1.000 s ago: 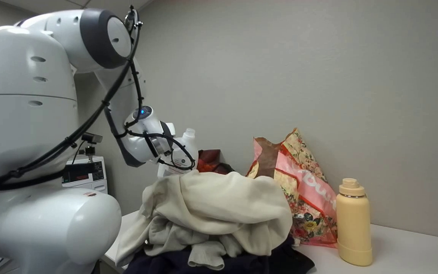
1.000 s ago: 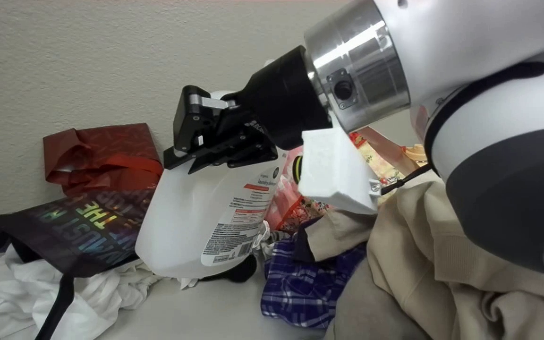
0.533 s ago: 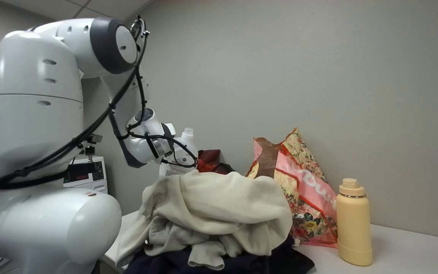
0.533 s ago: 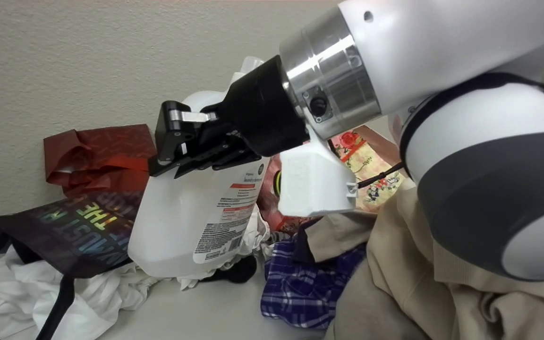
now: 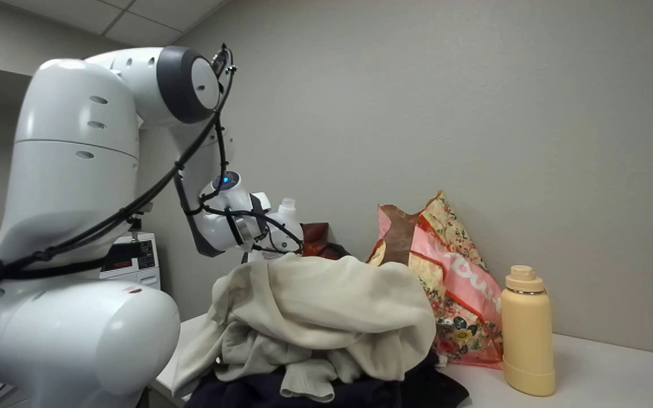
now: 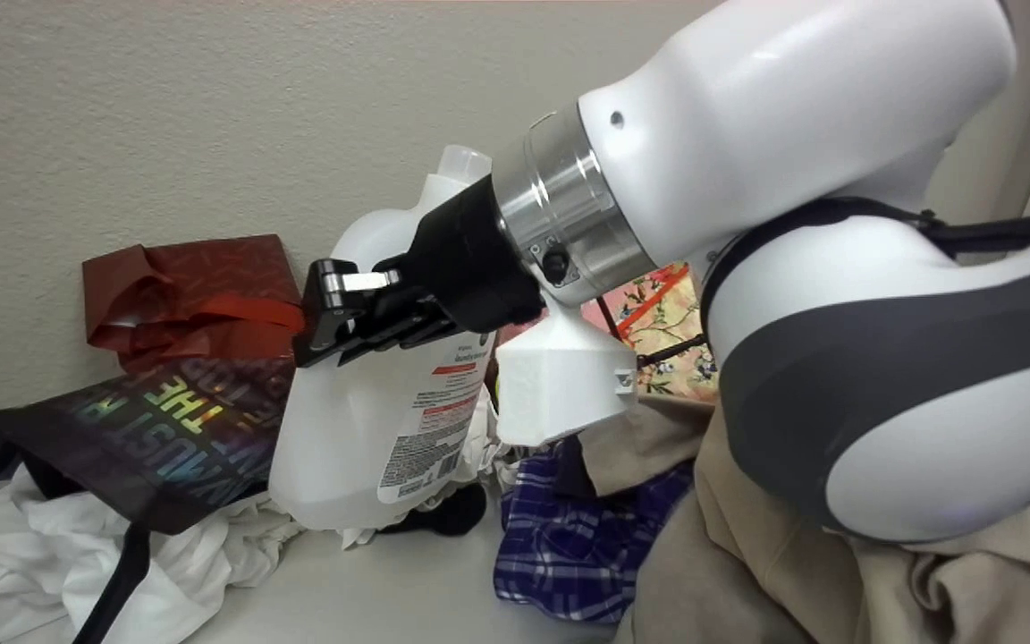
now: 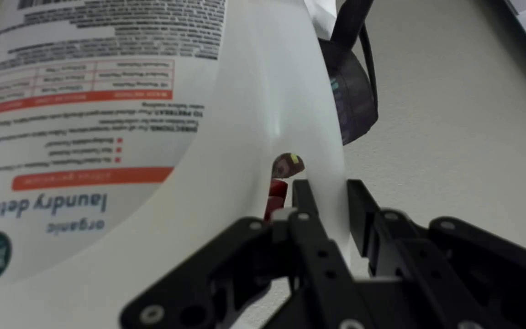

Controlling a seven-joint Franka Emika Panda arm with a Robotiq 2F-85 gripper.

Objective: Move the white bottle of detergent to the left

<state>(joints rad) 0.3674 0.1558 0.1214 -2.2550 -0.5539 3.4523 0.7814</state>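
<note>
The white bottle of detergent (image 6: 336, 456) is a translucent jug with a printed label and a pale cap. It leans with its cap towards the arm in an exterior view, and it also shows partly behind the arm in an exterior view (image 5: 287, 215). It fills the left of the wrist view (image 7: 235, 137). My gripper (image 6: 320, 344) is shut on the bottle's handle, with one finger on each side of it in the wrist view (image 7: 329, 201). The base is low over the white table (image 6: 372, 590); I cannot tell whether it touches.
A red bag (image 6: 193, 295), a dark lettered bag (image 6: 166, 429) and white cloth (image 6: 104, 555) lie beside the bottle. Plaid cloth (image 6: 569, 537) and a beige garment pile (image 5: 326, 306) lie nearby. A floral bag (image 5: 451, 283) and a pale yellow bottle (image 5: 528, 334) stand further along.
The arm has come lower with the bottle still held. The bottle's cap has moved down and the bottle leans slightly less; its base shifted a little left, then back right in an exterior view.
</note>
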